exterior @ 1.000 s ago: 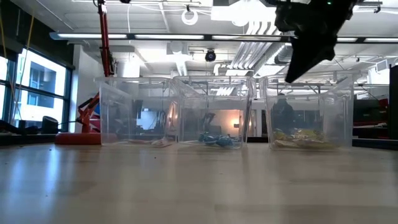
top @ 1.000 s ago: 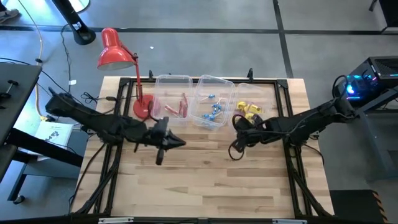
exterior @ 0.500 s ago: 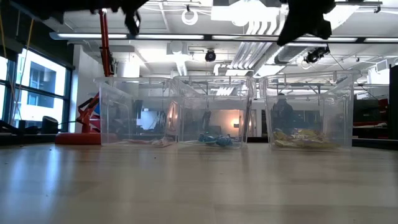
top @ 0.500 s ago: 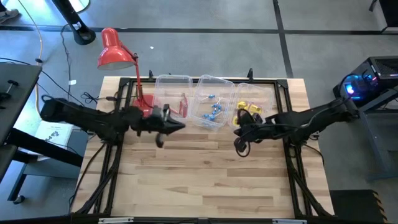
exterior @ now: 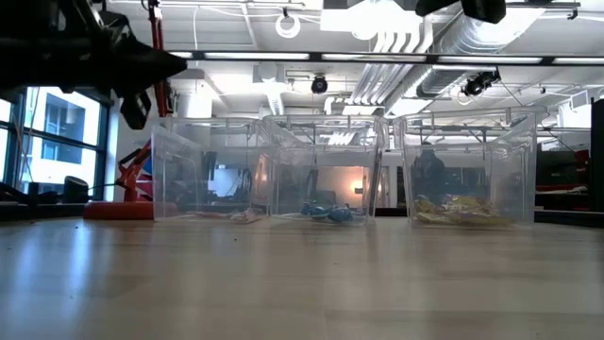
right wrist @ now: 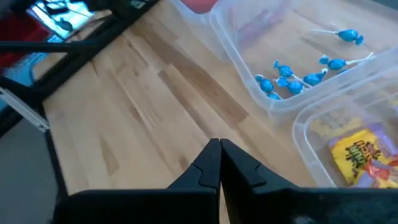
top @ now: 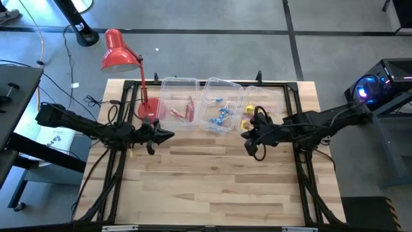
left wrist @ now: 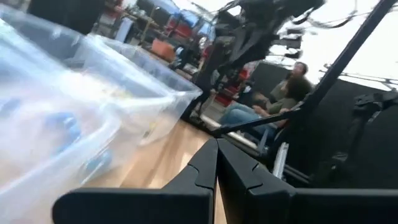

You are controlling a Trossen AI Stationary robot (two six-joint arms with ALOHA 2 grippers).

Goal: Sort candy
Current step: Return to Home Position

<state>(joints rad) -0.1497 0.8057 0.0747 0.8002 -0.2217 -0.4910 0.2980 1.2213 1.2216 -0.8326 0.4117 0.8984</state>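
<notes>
Left gripper [top: 168, 135] pinched closed near the lamp [top: 120, 54], right gripper [top: 250, 143] likewise closed, both empty, candy [top: 219, 116] seemingly sorted by colour in three bins [top: 212, 82]

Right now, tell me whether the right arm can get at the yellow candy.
Probably yes. The right hand, shut, hangs just beside the open-topped clear bin holding the yellow candy, with nothing between; it would need to open first.

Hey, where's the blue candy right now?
In the high view, the blue candy lies in the middle clear bin at the far edge of the table, between the bins holding red candy on the left and yellow candy on the right.
</notes>
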